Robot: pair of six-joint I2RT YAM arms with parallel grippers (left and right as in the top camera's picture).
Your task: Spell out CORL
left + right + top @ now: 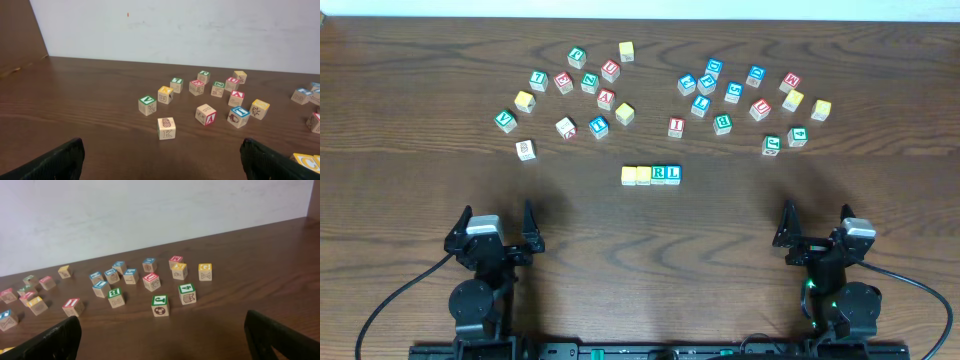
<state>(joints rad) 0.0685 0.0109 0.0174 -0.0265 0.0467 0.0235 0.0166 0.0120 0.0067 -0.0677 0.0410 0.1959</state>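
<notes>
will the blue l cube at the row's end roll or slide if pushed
The L cube probably slides, not rolls: it rests flat on a square face. It looks wooden, so likely stiff in a grip. Pushed toward the R cube beside it, apparently touching, it would likely shove that too.

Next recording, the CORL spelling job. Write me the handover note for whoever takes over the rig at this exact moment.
Open and empty: left end effector and right end effector, both on the near side, well short of the row.
Job's cubes: one tight row at mid-table, in order first yellow cube, second yellow cube, green R cube, blue L cube.
Done: four-cube row laid; R and L read upright in the last two places.
Left: likely only a check. The yellow tops are unreadable from overhead, so confirm C and O. The spare cubes lie scattered behind the row.
</notes>
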